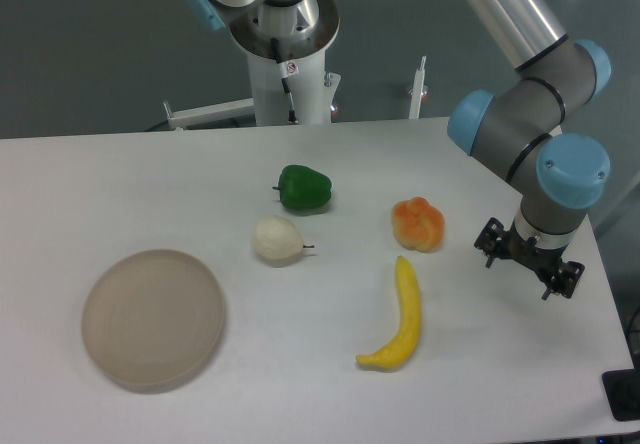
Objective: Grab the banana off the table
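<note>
the gripper (529, 261) hung at the right of the frame, holding nothing, touching nothing; whether its fingers were parted or closed, i couldn't tell. left of it, well apart, the banana (399, 318) lay on the table (120, 184) at lower centre, below the orange fruit (418, 223).
</note>
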`<move>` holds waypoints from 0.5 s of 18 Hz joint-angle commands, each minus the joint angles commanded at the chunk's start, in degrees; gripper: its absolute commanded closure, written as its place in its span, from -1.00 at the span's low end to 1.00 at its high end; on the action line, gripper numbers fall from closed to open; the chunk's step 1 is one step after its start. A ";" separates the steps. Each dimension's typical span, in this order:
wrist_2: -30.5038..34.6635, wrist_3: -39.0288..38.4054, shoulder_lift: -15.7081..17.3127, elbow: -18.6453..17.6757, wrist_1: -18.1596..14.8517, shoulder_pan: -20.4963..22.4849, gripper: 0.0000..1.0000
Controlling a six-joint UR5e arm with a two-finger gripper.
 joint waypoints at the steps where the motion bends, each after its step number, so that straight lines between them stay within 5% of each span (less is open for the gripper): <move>1: 0.00 0.00 0.00 -0.09 0.00 0.00 -1.00; 9: -2.01 -2.01 2.28 -2.89 -0.35 -0.79 -1.00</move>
